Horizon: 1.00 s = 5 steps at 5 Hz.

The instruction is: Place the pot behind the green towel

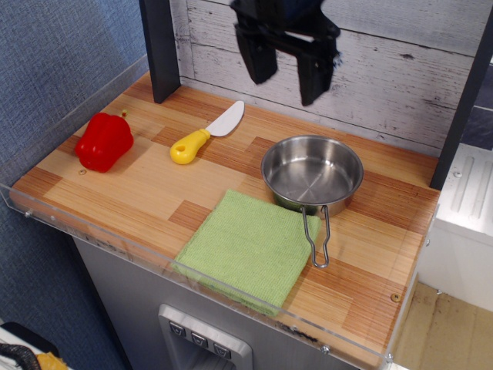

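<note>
The pot (312, 171), a shallow shiny steel pan, sits flat on the wooden table just behind the right part of the green towel (253, 247). Its wire-loop handle (317, 239) lies toward the front, beside the towel's right edge. My gripper (286, 77) hangs open and empty high above the table, up and to the left of the pot, in front of the white plank wall.
A yellow-handled knife (204, 136) lies left of the pot. A red bell pepper (103, 141) sits at the far left. A dark post (159, 48) stands at the back left. A clear acrylic rim (231, 289) runs along the table's front.
</note>
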Tool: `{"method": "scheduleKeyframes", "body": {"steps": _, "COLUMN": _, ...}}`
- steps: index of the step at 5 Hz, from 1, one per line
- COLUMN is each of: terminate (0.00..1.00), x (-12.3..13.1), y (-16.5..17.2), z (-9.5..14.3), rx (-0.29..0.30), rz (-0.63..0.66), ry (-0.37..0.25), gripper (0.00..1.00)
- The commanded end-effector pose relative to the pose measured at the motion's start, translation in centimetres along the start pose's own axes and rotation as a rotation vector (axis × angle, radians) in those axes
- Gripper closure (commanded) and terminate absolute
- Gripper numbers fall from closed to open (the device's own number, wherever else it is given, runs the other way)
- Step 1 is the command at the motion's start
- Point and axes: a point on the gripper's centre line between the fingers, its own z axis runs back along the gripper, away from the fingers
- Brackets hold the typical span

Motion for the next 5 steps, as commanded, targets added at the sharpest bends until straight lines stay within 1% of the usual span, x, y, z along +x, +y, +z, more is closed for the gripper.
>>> {"method": "scheduleKeyframes", "body": {"steps": 1, "terminate": 0.0, "x": -1.72, "y": 1.16, "z": 2.26, "rx": 0.134, "rz": 0.161, "ry": 0.055, "gripper": 0.0}}
{"method": "scheduleKeyframes", "body": {"steps": 2, "terminate": 0.0, "x": -2.03, "y": 1.28, "z": 2.06, "rx": 0.125, "rz": 0.183, "ry": 0.069, "gripper": 0.0}}
{"method": "scheduleKeyframes", "body": {"steps": 4, "terminate": 0.0, "x": -2.03, "y": 1.28, "z": 2.06, "rx": 0.125, "rz": 0.183, "ry": 0.069, "gripper": 0.0}}
{"method": "scheduleKeyframes", "body": {"steps": 5, "terminate": 1.0, "x": -2.03, "y": 1.28, "z": 2.06, "rx": 0.125, "rz": 0.183, "ry": 0.069, "gripper": 0.0}}
